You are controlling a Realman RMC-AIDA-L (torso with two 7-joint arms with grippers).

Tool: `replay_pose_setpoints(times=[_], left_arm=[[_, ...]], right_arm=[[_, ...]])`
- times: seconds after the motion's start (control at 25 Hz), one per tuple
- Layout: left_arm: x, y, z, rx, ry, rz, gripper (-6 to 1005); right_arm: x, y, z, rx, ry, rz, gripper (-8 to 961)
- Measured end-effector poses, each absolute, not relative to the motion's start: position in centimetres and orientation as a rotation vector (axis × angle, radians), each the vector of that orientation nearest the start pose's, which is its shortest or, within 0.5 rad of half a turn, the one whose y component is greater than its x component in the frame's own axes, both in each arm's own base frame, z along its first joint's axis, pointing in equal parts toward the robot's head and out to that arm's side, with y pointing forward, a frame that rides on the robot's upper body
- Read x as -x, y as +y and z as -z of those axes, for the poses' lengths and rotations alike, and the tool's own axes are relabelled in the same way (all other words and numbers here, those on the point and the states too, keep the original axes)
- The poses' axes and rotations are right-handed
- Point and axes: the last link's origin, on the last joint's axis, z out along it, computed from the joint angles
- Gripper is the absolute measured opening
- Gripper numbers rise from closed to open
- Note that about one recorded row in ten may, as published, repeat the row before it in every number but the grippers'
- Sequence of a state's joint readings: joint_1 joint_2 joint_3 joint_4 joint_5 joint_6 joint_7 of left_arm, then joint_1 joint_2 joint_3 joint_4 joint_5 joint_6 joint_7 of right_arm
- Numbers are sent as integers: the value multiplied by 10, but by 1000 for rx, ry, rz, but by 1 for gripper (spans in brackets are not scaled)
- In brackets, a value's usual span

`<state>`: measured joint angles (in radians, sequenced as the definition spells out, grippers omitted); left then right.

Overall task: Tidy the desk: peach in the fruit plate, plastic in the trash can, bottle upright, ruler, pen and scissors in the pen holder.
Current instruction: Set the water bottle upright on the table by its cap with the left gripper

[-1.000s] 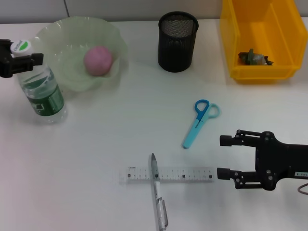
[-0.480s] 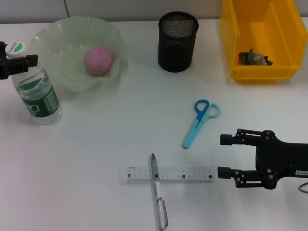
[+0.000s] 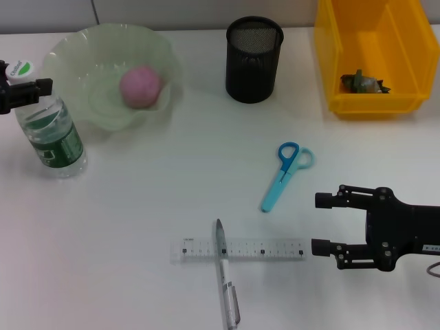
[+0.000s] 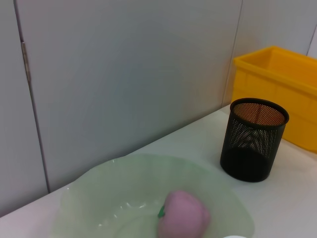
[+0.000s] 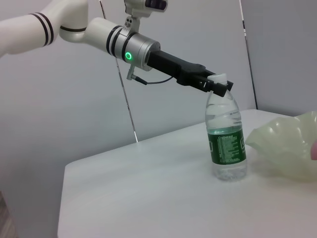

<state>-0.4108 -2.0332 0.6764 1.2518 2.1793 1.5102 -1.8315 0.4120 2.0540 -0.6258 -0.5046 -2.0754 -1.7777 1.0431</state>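
The bottle (image 3: 49, 134) stands up straight on the white desk (image 3: 137, 227), at the robot's left, just beside the green fruit plate (image 3: 103, 62). The left gripper (image 3: 20, 88) is clamped on the bottle's neck, right under the white cap; the right wrist view shows the same grip (image 5: 218, 85) w/ the bottle (image 5: 226, 136) resting on the desk. The pink peach (image 3: 140, 86) sits inside the plate. The black mesh pen holder (image 3: 254, 60) stands near the back of the desk, between the plate and the yellow trash can (image 3: 368, 103). A crumpled bit of plastic (image 3: 363, 82) lies inside the can. The blue scissors (image 3: 284, 175) lie flat in the middle of the desk. The clear ruler (image 3: 261, 249) lies closer to the robot, and the pen (image 3: 225, 278) lies across it. The right gripper (image 3: 316, 223) hangs low just beside the ruler's end, fingers apart, holding nothing.
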Motion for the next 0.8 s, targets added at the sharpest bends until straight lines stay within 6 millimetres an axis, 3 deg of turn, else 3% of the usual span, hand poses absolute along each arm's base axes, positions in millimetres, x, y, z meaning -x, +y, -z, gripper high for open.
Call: replay_pose_setpoints(times=[0.8], left_arm=[[274,343,-123,2411,-704,261,490]], right_arm=[[-294,254,12,2860,442,-854,775]])
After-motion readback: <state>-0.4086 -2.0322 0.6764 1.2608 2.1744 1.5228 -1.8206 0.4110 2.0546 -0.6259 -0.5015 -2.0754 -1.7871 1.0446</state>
